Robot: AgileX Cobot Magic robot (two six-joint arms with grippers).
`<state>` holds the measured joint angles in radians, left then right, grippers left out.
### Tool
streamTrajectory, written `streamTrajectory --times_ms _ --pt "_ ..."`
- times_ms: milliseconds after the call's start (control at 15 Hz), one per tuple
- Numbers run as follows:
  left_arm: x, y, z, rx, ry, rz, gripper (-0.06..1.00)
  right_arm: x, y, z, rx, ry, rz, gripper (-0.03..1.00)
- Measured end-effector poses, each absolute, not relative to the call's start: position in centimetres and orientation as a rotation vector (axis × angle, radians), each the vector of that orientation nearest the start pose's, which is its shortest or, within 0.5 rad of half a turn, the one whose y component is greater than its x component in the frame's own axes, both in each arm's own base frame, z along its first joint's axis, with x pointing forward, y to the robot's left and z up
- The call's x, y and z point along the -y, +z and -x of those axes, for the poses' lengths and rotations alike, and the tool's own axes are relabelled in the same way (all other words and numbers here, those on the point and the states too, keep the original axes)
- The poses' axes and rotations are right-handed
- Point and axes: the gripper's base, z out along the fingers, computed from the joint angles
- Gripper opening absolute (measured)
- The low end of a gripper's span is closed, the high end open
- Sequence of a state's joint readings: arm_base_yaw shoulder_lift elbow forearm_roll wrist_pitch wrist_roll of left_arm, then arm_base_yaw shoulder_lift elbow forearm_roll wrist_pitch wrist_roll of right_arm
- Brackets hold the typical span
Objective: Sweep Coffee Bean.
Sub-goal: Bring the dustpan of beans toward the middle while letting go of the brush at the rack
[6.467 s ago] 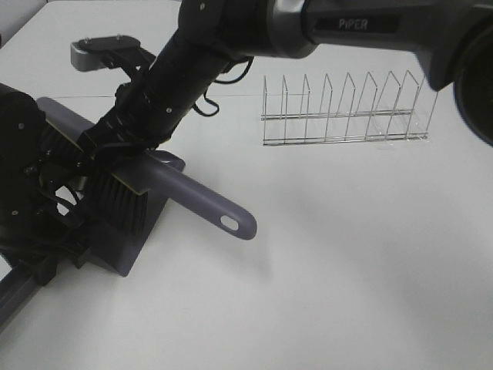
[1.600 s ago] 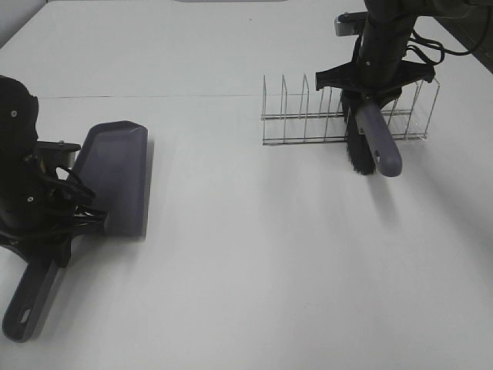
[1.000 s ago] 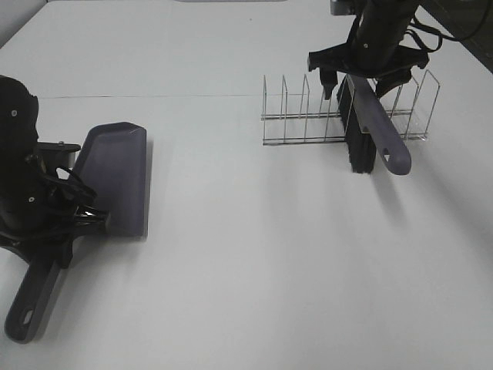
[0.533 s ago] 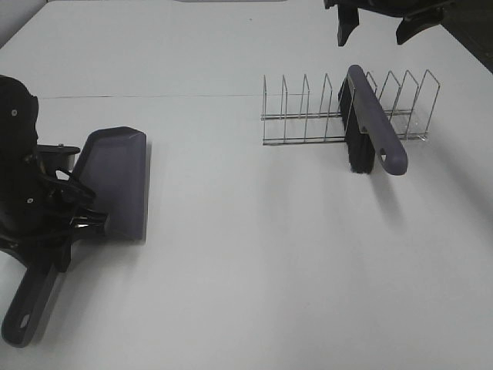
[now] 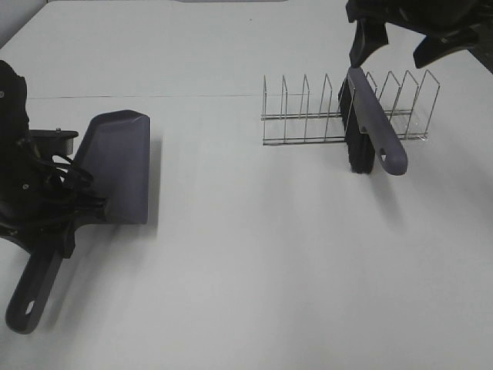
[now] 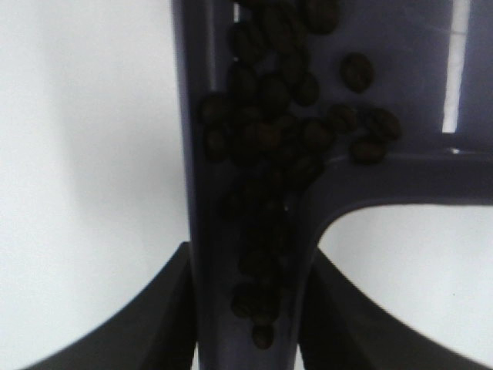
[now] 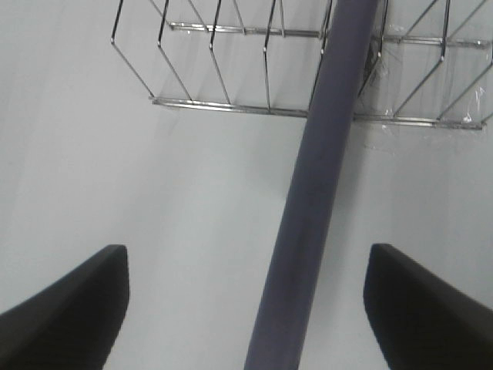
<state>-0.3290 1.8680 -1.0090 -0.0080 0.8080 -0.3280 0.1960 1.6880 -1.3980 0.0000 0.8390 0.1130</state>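
Purple-grey dustpan (image 5: 119, 166) just above table (image 5: 254, 254), handle clamped in left pincer (image 5: 54, 220); coffee beans (image 6: 277, 131) heaped inside. Right pincer (image 5: 408, 38) apart above brush (image 5: 370, 127) lodged in wire rack (image 5: 308, 116). Risk: tilting pan spills beans.

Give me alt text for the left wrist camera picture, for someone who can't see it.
Dark coffee beans lie heaped in a purple-grey dustpan and trail down the channel of its handle, which the left gripper clamps between its dark fingers, above a white table.
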Motion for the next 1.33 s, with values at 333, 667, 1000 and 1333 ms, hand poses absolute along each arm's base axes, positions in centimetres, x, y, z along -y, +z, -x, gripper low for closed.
streamTrajectory --times_ms 333,667,1000,1333 --pt "8.6 14.9 -32.5 -3.088 -0.056 0.048 0.33 -5.7 28.1 -28.9 -2.61 0.11 0.108 0.79" --pt "9.1 12.0 -34.3 -3.164 -0.048 0.059 0.33 -5.3 28.6 -26.5 -2.575 0.116 0.107 0.79" --pt "9.5 9.6 -34.6 -3.221 -0.083 0.114 0.33 -5.2 28.6 -26.3 -2.57 0.117 0.107 0.79" --pt "9.5 9.6 -34.7 -3.219 -0.084 0.114 0.37 -5.2 28.6 -26.3 -2.57 0.117 0.107 0.79"
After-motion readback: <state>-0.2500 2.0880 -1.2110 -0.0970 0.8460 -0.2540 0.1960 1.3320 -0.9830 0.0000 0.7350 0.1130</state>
